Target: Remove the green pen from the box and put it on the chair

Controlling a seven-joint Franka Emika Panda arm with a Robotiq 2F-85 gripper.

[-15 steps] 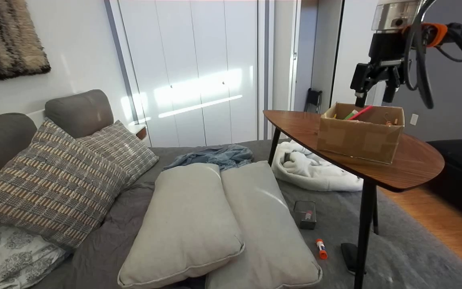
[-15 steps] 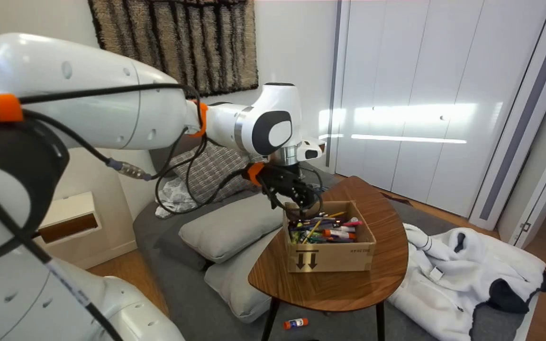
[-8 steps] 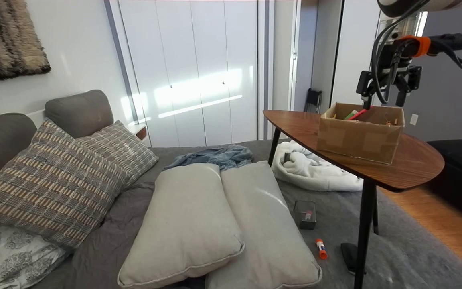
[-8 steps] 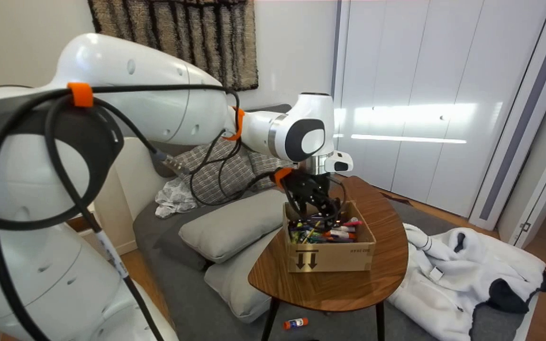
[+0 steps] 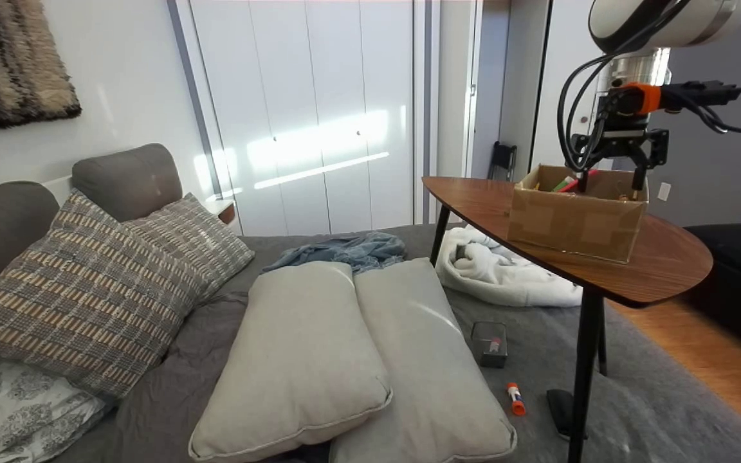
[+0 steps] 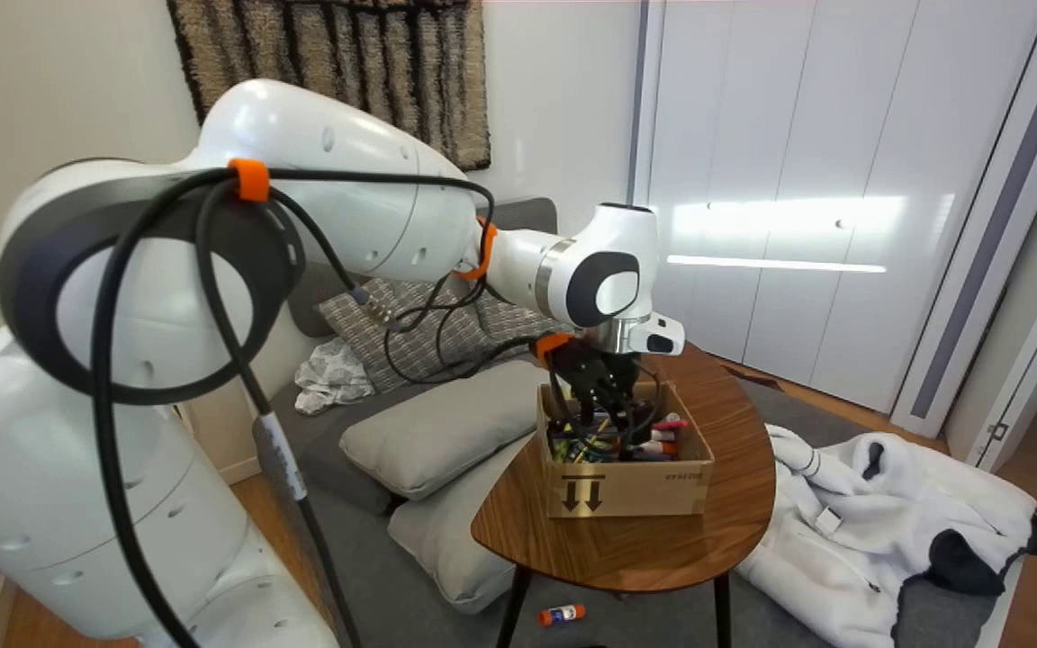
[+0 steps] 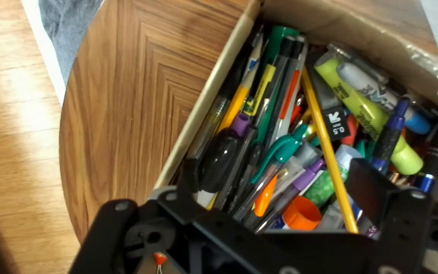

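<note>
The tan box (image 5: 570, 225) stands on the reddish-brown wooden top of the table (image 5: 473, 206). The box (image 6: 635, 490) and the table (image 6: 734, 486) also show in the other exterior picture. In the wrist view a clear-bodied pen with a teal-green clip and tip, seemingly the green pen (image 7: 287, 150), lies among other pens in the box (image 7: 207, 91). My gripper (image 7: 278, 179) is open and empty, with its fingers on either side of this pen. In an exterior view the gripper (image 5: 610, 182) points down with its fingertips at the box's opening. The pen's lower end is hidden by the gripper.
A yellow pencil (image 7: 327, 148) crosses the pile beside the green pen. A lime highlighter (image 7: 367, 114) and a dark green marker (image 7: 280, 34) lie in the box. Grey pillows (image 5: 312, 354) and an orange glue stick (image 5: 516, 399) lie below the wooden top.
The arm has moved over the box and downward. The gripper has gone from above the box to its opening, fingers staying open. The box has not moved.
</note>
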